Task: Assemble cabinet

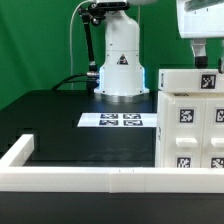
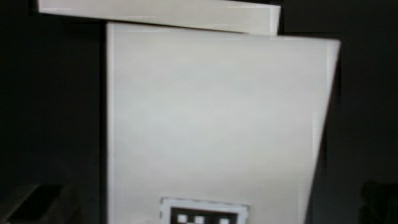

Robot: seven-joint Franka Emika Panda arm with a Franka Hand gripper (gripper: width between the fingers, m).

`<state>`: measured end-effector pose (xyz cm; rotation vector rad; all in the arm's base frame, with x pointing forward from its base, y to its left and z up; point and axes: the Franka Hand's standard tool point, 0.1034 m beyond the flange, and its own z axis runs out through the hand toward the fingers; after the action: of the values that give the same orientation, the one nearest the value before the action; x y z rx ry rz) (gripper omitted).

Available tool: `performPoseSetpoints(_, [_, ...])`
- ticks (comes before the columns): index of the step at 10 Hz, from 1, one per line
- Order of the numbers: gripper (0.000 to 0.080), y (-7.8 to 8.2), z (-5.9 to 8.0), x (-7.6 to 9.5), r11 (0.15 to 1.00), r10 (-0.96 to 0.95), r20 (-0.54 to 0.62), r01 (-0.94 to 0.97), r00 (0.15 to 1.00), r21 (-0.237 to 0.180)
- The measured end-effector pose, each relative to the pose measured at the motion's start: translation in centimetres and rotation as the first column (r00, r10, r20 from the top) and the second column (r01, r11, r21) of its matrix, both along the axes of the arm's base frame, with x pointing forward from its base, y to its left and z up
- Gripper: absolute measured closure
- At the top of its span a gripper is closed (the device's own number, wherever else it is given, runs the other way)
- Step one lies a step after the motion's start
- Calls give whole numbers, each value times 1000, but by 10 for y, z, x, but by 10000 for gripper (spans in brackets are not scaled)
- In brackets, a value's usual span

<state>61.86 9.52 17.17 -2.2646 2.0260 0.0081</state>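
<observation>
The cabinet is a large white box with square black-and-white tags, standing on the black table at the exterior view's right. A smaller tagged white part lies on top of it. My gripper hangs just above the cabinet's top. In the wrist view the cabinet's flat white face fills the middle, with one tag near the gripper. Another white part shows beyond its far edge. My gripper has dark fingers spread wide to either side of the white face, not touching it. It holds nothing.
The long low white border rail runs along the table's front and up the exterior view's left side. The marker board lies flat in the middle of the table. The arm's white base stands behind it.
</observation>
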Motion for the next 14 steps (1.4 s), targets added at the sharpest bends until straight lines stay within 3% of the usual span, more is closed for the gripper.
performPoseSetpoints(2, [2,0,7,2,1000,8,13,-9,1000,27])
performPoseSetpoints(5, [2,1,5,2,998,65,15,-66,998,21])
performPoseSetpoints(7, [2,4,4,2,970,243,28,-243,970,1])
performPoseSetpoints(10, [2,5,7,6,838,546,56,-545,836,-37])
performPoseSetpoints(14, [2,6,8,7,574,818,65,-814,571,-86])
